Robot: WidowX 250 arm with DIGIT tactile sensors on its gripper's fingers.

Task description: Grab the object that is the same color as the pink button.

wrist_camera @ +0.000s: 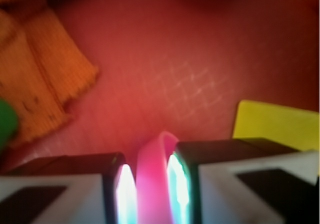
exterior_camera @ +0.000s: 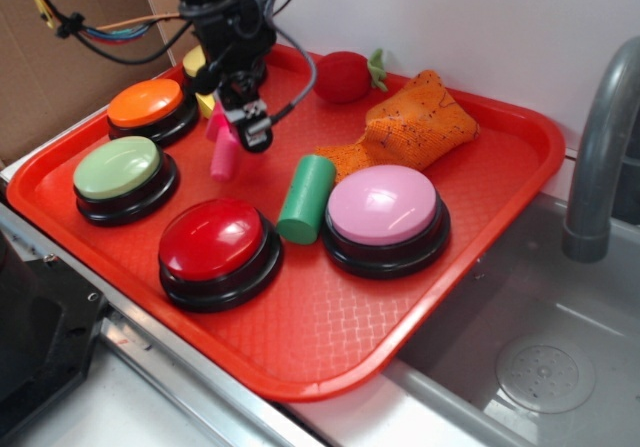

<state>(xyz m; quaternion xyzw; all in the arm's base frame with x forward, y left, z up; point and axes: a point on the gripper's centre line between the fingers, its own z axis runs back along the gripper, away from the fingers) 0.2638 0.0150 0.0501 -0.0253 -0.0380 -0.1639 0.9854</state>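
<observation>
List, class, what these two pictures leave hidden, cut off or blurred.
- Exterior view: the pink toy bolt's upper end sits behind the gripper.
- Exterior view: the yellow block is mostly hidden by the arm.
- Wrist view: the bolt is blurred and cut by the bottom edge; its thread cannot be read.
- Wrist view: the green cylinder is cut off at the left edge.

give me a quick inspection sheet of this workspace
surface: red tray on a counter beside a sink.
job's things: pink bolt held between the jaws, hanging over the tray; pink button on the tray.
clutter: red button, green button, orange button, green cylinder, orange cloth, strawberry toy, yellow piece.
grippers: gripper shut on the bolt.
cables: grey cable looping beside the gripper.
surroundings: grey faucet, white wall.
</observation>
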